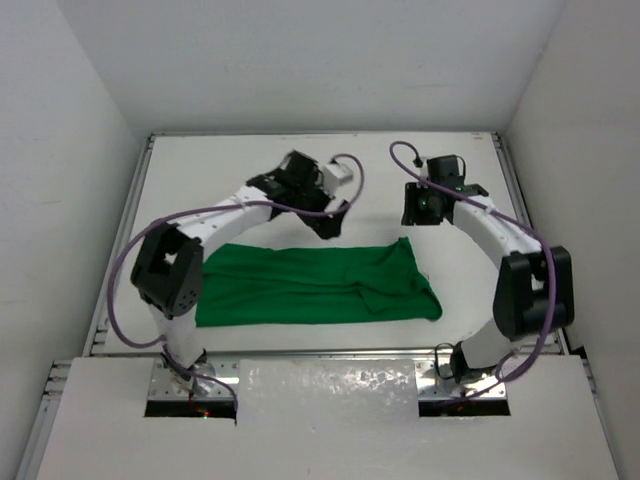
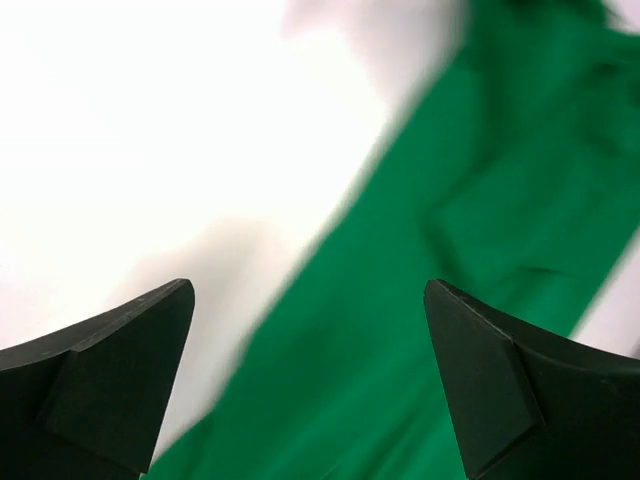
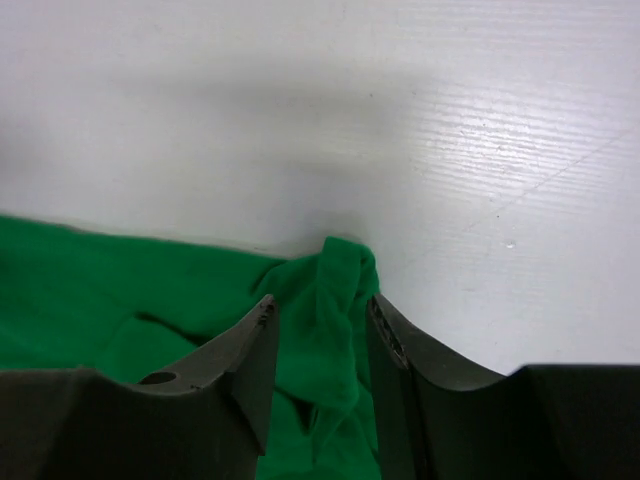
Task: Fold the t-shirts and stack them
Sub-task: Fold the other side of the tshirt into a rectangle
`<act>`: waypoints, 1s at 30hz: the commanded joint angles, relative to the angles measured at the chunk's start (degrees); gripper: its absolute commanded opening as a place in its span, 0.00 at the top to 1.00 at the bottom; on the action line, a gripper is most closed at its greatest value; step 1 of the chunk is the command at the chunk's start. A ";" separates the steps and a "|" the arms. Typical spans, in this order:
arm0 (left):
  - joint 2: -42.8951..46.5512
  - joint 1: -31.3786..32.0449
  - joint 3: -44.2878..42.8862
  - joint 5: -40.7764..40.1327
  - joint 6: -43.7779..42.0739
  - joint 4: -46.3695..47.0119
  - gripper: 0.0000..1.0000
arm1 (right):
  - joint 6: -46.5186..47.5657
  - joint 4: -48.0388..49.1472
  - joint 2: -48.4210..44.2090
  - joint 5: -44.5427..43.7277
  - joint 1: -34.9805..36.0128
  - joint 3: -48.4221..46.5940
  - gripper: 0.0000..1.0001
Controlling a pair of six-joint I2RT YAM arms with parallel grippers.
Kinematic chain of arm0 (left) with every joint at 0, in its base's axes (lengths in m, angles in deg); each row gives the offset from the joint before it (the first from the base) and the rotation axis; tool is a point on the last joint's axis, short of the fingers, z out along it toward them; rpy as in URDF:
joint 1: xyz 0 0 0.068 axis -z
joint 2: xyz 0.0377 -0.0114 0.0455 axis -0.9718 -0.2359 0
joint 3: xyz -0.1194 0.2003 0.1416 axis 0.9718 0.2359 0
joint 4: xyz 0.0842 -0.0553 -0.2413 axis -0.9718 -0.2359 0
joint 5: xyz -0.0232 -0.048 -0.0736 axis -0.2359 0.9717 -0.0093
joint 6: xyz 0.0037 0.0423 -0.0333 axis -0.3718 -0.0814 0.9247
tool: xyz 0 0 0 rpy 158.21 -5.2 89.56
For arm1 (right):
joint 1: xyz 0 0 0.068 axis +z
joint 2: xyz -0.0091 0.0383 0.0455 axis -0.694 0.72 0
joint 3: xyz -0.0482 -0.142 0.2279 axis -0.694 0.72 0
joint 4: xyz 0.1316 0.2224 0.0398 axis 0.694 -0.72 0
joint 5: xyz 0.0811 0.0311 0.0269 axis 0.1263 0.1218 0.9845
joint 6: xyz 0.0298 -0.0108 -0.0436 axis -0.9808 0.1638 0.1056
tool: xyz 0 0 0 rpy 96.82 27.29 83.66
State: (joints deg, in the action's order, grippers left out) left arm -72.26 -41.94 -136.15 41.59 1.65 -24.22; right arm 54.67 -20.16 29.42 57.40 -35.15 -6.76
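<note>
A bright green t-shirt (image 1: 310, 285) lies folded into a long band across the middle of the table. My left gripper (image 1: 326, 222) hovers just behind its far edge, open and empty. The left wrist view is blurred, with the green cloth (image 2: 450, 250) under the wide-apart jaws (image 2: 310, 290). My right gripper (image 1: 414, 215) is over the shirt's far right corner. In the right wrist view the jaws (image 3: 320, 300) stand partly apart around a bunched corner of cloth (image 3: 335, 270) that rests on the table.
White walls close the table (image 1: 250, 170) in on the left, back and right. Metal rails run along its side edges (image 1: 127, 230). A white shelf (image 1: 320, 400) surrounds the arm bases at the near edge. Purple cables loop off both arms.
</note>
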 commanded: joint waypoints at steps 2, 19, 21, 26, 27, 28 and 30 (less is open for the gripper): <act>6.96 -10.58 2.77 -4.10 -1.92 -7.45 0.09 | 2.34 -4.91 7.71 -2.12 0.17 -5.27 0.62; 4.26 -43.55 21.15 -9.46 -5.44 -1.16 0.11 | 2.88 -2.64 17.40 -0.80 0.26 -7.04 0.87; 3.02 -44.52 21.33 -10.52 -5.53 0.00 0.10 | 2.43 -2.02 17.05 -0.80 0.26 -6.17 0.92; 0.12 -44.78 22.21 -9.64 -6.58 0.61 0.34 | 1.73 -0.17 16.00 -0.09 0.08 -4.58 1.00; -0.15 -44.78 22.47 -9.30 -6.76 0.79 0.40 | 1.47 -0.08 15.82 -0.88 0.08 -4.49 1.00; -0.41 -44.87 22.91 -9.12 -6.76 0.97 0.49 | 0.77 0.44 15.30 -2.89 -0.27 -4.32 1.00; -0.94 -44.78 23.26 -8.50 -7.20 1.23 0.61 | -0.46 1.76 14.51 -3.96 -2.19 -3.18 1.00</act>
State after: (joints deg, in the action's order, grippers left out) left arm -70.36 -86.25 -115.04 31.36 -4.58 -24.09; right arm 56.25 -21.80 47.17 55.89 -35.39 -11.00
